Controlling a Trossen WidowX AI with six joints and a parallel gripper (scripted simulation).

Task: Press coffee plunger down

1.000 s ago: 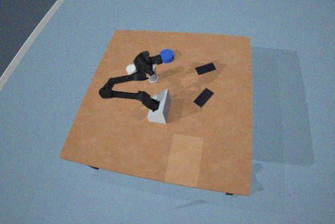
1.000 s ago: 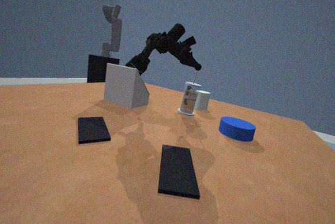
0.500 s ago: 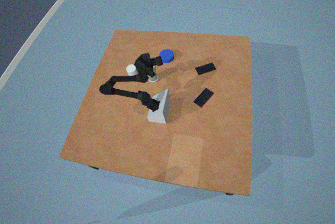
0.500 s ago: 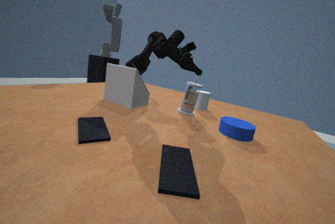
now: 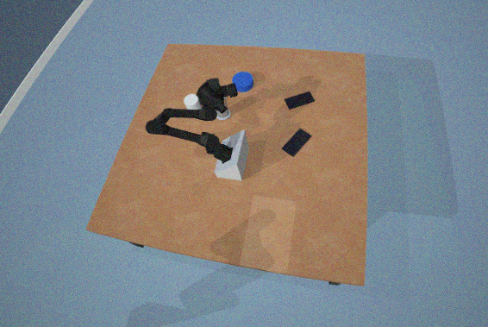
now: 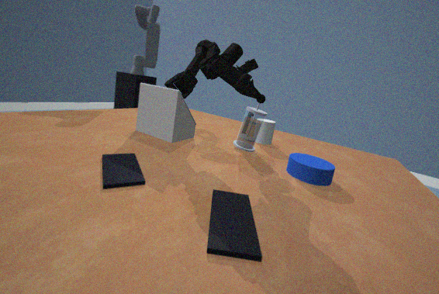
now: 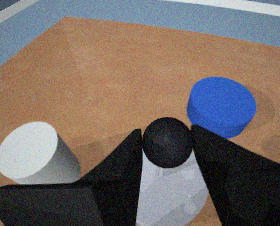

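Wrist view: the jaws are clamped on the black plunger knob [image 7: 167,141], with the clear coffee press [image 7: 172,192] directly under it. A white cylinder [image 7: 35,152] stands just beside the press on the left, and a blue disc [image 7: 221,105] lies farther off on the right. From the exterior view, the press [image 6: 250,129] leans to the right on the desk [image 6: 77,221], clear of the white cylinder [image 6: 266,131], the knob [image 6: 261,98] close above its lid.

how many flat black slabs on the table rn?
2. One black slab lies in front of the grey wedge; the other black slab lies nearer the exterior camera, in front of the coffee press. None seem hidden.
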